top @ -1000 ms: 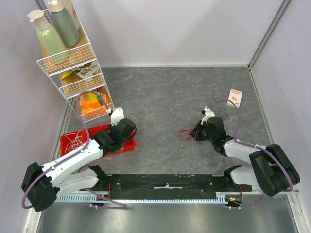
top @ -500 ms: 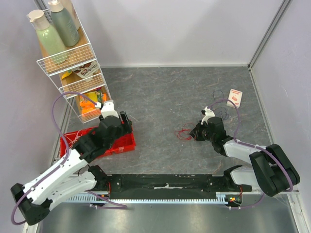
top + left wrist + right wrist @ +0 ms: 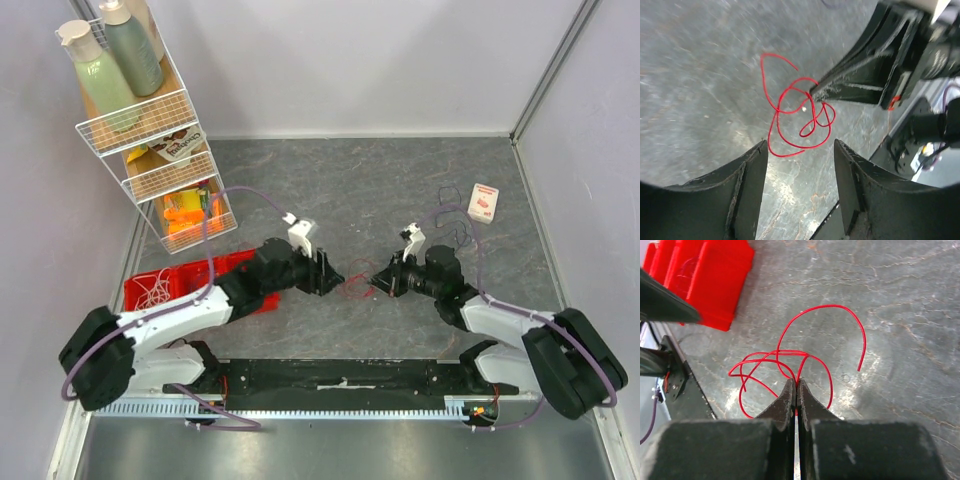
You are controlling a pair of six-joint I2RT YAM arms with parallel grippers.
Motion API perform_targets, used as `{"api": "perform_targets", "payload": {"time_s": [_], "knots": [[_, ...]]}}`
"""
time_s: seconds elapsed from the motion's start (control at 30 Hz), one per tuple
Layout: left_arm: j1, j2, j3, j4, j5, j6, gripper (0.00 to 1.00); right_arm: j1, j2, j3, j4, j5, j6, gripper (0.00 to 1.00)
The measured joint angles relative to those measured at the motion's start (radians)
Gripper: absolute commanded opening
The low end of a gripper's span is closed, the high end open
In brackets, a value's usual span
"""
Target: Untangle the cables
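The right hand [image 3: 795, 385] was pinched shut on the looped red cable [image 3: 790, 354], whose coils hung above the grey tabletop [image 3: 900, 295] just ahead of its tips. The left hand [image 3: 800, 150] faced it with fingers spread wide, the tangle just beyond them. Bare tabletop lay around both hands; a red bin [image 3: 700, 280] sat behind the left one.

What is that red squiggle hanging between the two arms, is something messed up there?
Yes: a thin red wire hangs above the table in a tangle of crossing loops instead of straight. The right gripper pinches it where the loops meet; the left gripper faces it, open.
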Motion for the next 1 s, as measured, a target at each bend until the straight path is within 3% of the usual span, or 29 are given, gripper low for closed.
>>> {"api": "perform_targets", "payload": {"time_s": [0.13,0.3,0.37,0.47,0.53,0.57,0.67,0.73,0.83,1.0], "knots": [[-0.086,0.138,0.007,0.071,0.011,0.018,0.64,0.000,-0.068,-0.033,0.031,-0.050,0.020,0.00],[-0.117,0.197,0.014,0.126,0.021,0.026,0.59,0.003,-0.070,-0.076,0.142,-0.119,0.056,0.00],[-0.117,0.201,0.016,0.145,0.029,0.027,0.47,0.003,-0.050,-0.087,0.195,-0.150,0.076,0.00],[-0.117,0.209,0.031,0.150,0.019,0.031,0.17,0.004,-0.031,-0.098,0.264,-0.190,0.104,0.00],[-0.117,0.212,0.043,0.133,0.002,0.042,0.02,0.005,-0.031,-0.102,0.296,-0.204,0.115,0.04],[-0.117,0.212,0.051,0.118,-0.009,0.051,0.02,0.005,-0.035,-0.103,0.308,-0.209,0.119,0.12],[-0.117,0.197,0.069,0.060,-0.048,0.077,0.02,0.005,-0.069,-0.107,0.305,-0.204,0.110,0.59],[-0.117,0.153,0.069,0.010,-0.093,0.095,0.01,0.005,-0.105,-0.106,0.270,-0.182,0.096,0.76],[-0.117,0.032,0.069,-0.061,-0.184,0.118,0.02,0.009,-0.182,-0.098,0.137,-0.075,0.040,0.85],[-0.117,-0.238,0.075,-0.170,-0.356,0.154,0.02,0.009,-0.268,-0.097,-0.014,0.089,-0.010,0.86]]}}
